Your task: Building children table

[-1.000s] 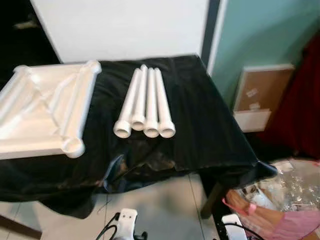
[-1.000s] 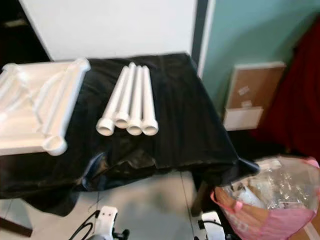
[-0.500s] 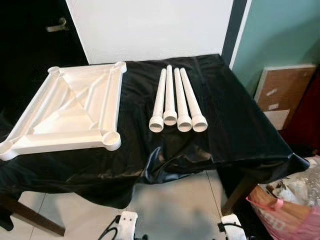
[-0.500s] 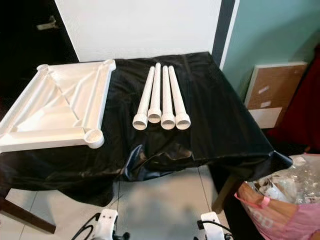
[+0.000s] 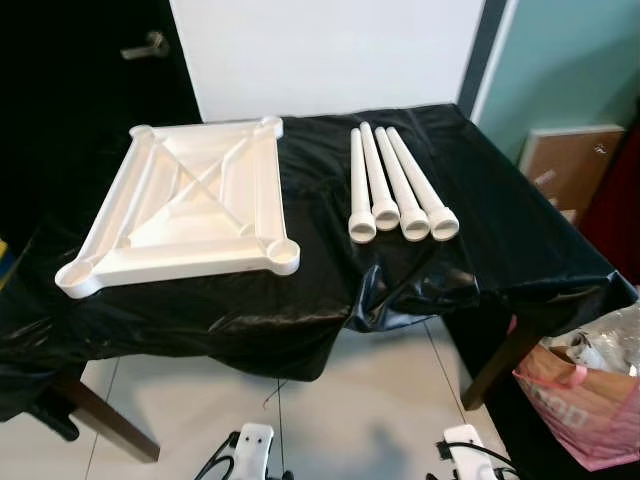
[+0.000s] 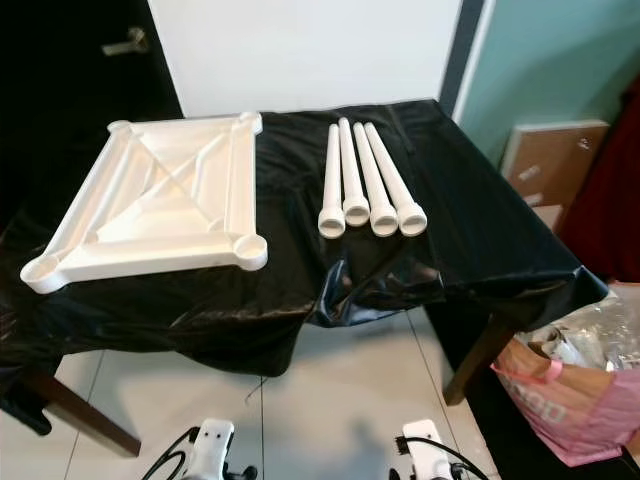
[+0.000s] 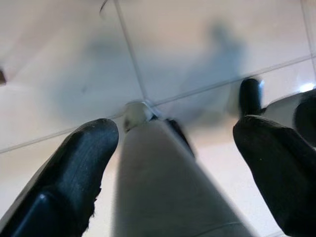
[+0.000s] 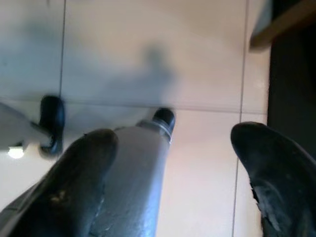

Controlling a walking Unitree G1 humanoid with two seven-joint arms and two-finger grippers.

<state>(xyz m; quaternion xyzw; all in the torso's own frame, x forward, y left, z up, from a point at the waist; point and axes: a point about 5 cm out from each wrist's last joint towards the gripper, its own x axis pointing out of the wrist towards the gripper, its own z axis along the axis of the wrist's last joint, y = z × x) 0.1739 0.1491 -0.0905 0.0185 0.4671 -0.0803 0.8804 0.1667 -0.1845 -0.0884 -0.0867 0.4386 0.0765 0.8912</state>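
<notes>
Nearest the robot, both arms hang idle over the pale tiled floor (image 5: 350, 400): the left gripper (image 7: 173, 163) has its two black fingers spread wide apart with nothing between them, and the right gripper (image 8: 170, 173) is likewise parted and empty, each pointing down at the tiles. Beyond the floor stands the worktop (image 5: 520, 250), draped in a glossy black cloth (image 5: 300, 310) that sags over the near edge. On it, toward 11 o'clock, the white tabletop panel (image 5: 190, 205) lies upside down, its ribbed underside and round corner sockets facing up. Toward 1 o'clock, well apart from the panel, four white table legs (image 5: 395, 185) lie side by side, touching, flared ends toward the robot. At 4 o'clock a pink bag (image 5: 585, 405) sits on the floor. Farthest back is a white wall (image 5: 330, 55).
</notes>
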